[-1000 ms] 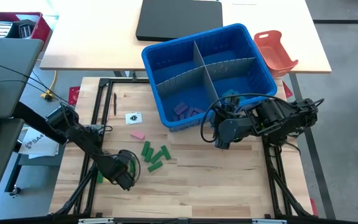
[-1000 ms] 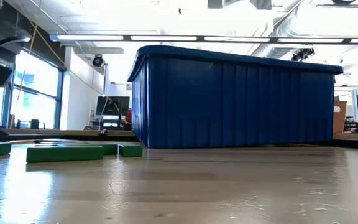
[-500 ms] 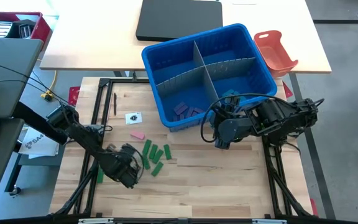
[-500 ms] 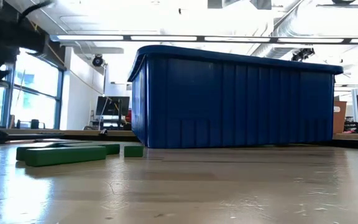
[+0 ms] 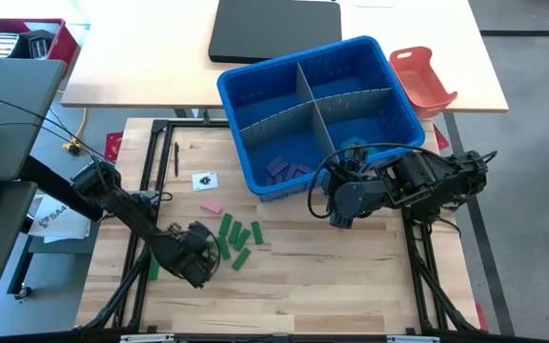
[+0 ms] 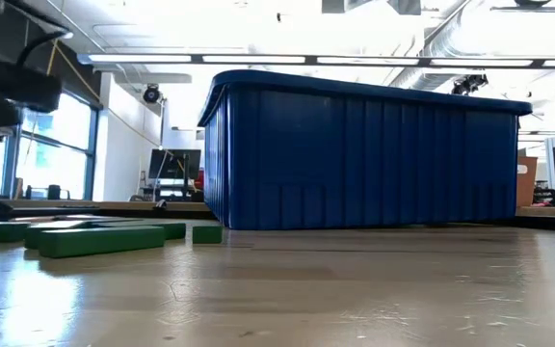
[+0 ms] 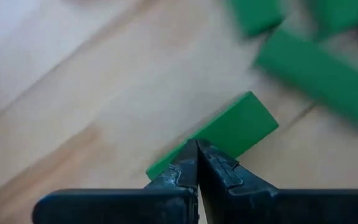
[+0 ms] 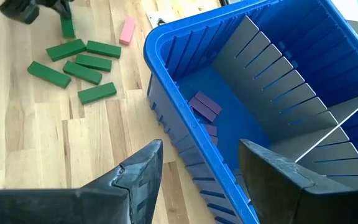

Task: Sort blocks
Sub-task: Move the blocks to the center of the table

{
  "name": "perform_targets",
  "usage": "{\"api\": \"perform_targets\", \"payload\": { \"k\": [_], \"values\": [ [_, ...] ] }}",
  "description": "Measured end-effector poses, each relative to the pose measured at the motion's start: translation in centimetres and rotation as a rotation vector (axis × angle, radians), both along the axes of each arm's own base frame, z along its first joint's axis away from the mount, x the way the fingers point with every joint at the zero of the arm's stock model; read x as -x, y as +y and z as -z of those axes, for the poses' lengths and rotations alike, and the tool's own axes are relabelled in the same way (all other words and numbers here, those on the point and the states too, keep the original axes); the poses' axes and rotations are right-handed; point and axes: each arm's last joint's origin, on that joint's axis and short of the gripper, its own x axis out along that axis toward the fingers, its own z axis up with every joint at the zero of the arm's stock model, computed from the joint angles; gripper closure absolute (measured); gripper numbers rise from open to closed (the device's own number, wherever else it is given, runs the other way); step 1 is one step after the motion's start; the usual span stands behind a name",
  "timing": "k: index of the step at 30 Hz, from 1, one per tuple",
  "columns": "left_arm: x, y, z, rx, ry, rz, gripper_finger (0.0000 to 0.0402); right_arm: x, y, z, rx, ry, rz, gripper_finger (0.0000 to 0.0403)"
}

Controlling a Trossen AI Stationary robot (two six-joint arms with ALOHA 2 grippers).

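- The left tool (image 5: 201, 250) sits low over the wooden counter (image 5: 332, 276), its two fingers pressed together with nothing between them; in its wrist view the fingertips (image 7: 197, 163) meet just over the near end of one green block (image 7: 229, 132) lying flat on the wood; whether they touch it I cannot tell
- Just beside that tool lies the cluster of green blocks (image 5: 238, 241), loose on the counter, some touching, some a little apart; the low view shows them flat on the wood (image 6: 99, 238)
- A single pink block (image 5: 211, 207) lies near the cluster, on the side toward the blue bin (image 5: 255, 81)
- The right tool (image 5: 341, 217) hovers at the bin's near edge, well apart from the green cluster; its fingers (image 8: 143, 168) stand apart and hold nothing
- The bin is split into four compartments by grey dividers (image 5: 305, 95); purple blocks (image 8: 204, 104) lie in the compartment nearest the green cluster; a few blue blocks (image 5: 355, 145) lie in the compartment nearest the right tool
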Motion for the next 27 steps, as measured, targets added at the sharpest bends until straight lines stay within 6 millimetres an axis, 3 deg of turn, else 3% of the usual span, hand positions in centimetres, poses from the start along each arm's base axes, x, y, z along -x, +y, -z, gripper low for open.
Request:
{"api": "perform_targets", "payload": {
  "k": [5,8,15,27],
  "values": [
    [-2.1,-0.7,-2.4,-0.186,-0.224,0.109,0.0401,0.0,0.0,0.0,-0.001,-0.002,0.001,0.0199],
    [-2.1,-0.6,-3.2,-0.177,-0.116,0.127,0.0401,0.0,0.0,0.0,-0.002,-0.002,0.002,0.0199],
    [-0.3,-2.0,-3.8,0.128,0.196,0.073,0.0401,0.0,0.0,0.0,-0.002,-0.002,0.002,0.0199],
    [2.7,-3.8,-2.1,0.229,0.277,-0.011,0.0401,0.0,0.0,0.0,-0.001,-0.001,0.002,0.0199]
  ]
}}
